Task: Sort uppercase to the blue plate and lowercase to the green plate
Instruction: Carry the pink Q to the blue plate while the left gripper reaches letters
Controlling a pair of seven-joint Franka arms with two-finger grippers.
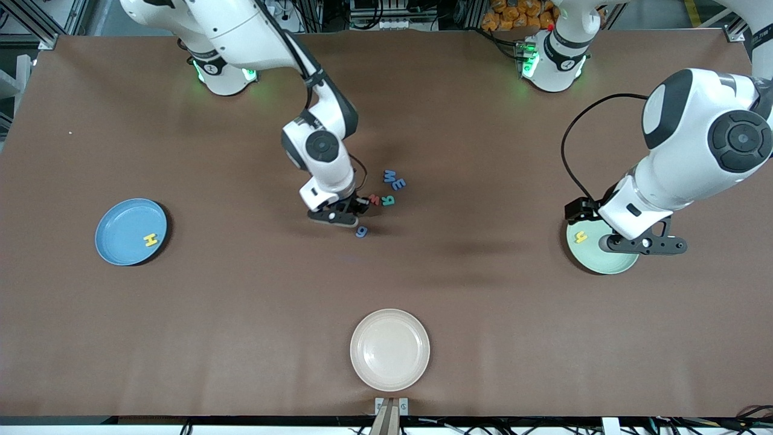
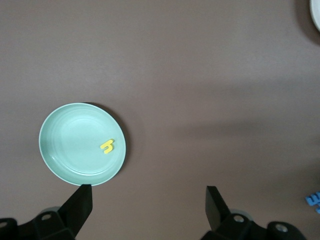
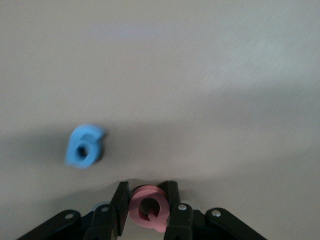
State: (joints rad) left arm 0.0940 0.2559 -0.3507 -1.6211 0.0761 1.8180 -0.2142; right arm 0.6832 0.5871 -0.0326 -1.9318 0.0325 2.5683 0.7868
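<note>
From my remote seat, the right gripper point(image 1: 349, 212) sat in the middle of the table, at about 9 o'clock of the letter cluster, fingers clamped on the red Q point(image 3: 148, 207). The blue g point(image 1: 361, 231) lay just at 5 o'clock of it, with the red w point(image 1: 374, 199), teal R point(image 1: 388, 200), blue M point(image 1: 389, 176) and blue E-like letter point(image 1: 398, 184) close by. The yellow H point(image 1: 151, 240) was in the blue plate point(image 1: 115, 232). My left gripper point(image 2: 148, 205) hung spread wide over the green plate point(image 2: 70, 145), which held the yellow h point(image 2: 107, 146).
</note>
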